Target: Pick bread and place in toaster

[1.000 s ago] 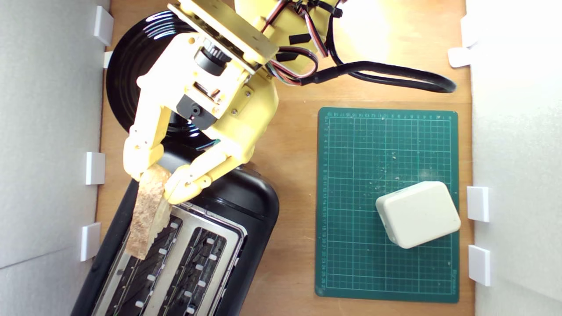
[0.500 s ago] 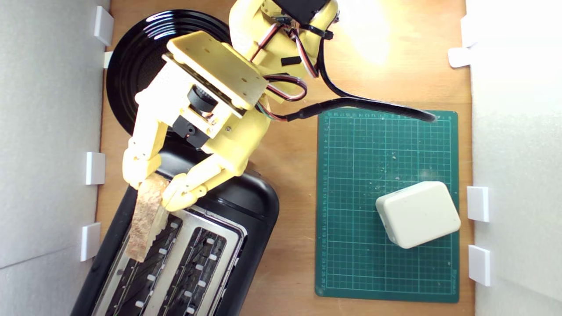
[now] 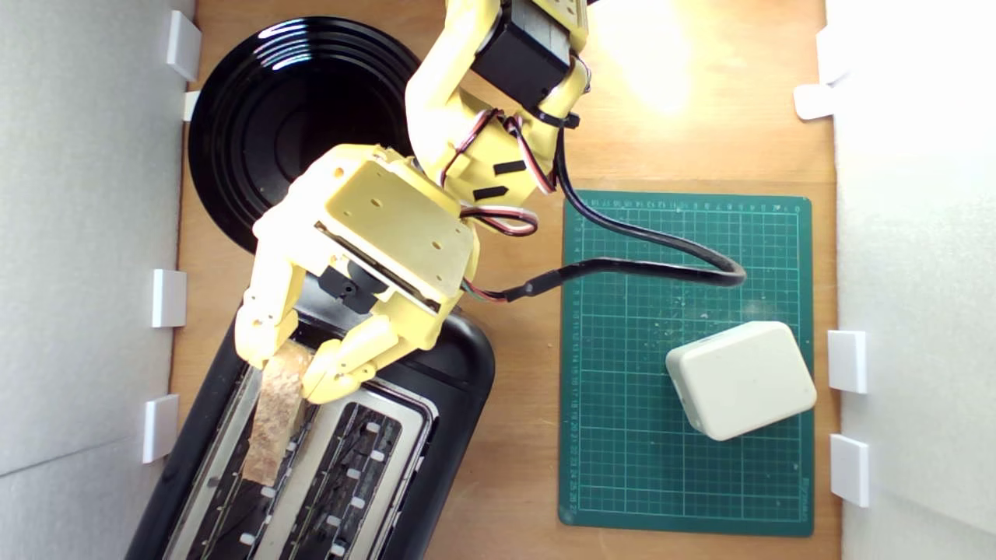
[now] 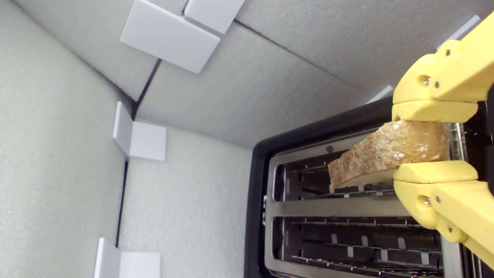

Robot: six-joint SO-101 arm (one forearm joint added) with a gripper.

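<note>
My yellow gripper (image 3: 289, 375) is shut on the bread (image 3: 275, 414), a tan-crusted half slice held edge-on by one end. The slice hangs over the slot of the black toaster (image 3: 436, 389) nearer the exterior view's left. The toaster has a silver top plate and lies at the lower left of the exterior view. In the wrist view the bread (image 4: 386, 154) sits pinched between the two yellow fingers (image 4: 434, 111), just above that slot of the toaster (image 4: 332, 206). The other slot is empty. Whether the slice's lower edge is inside the slot I cannot tell.
A round glossy black plate (image 3: 249, 117) lies behind the toaster on the wooden table. A green cutting mat (image 3: 622, 373) at the exterior view's right carries a white rounded block (image 3: 741, 379). A black cable (image 3: 646, 264) trails across the mat. White foam walls (image 3: 85, 233) stand close on both sides.
The arm has moved forward and down over the toaster, carrying the bread from the toaster's left rim to above the left slot. The cable has slid onto the mat.
</note>
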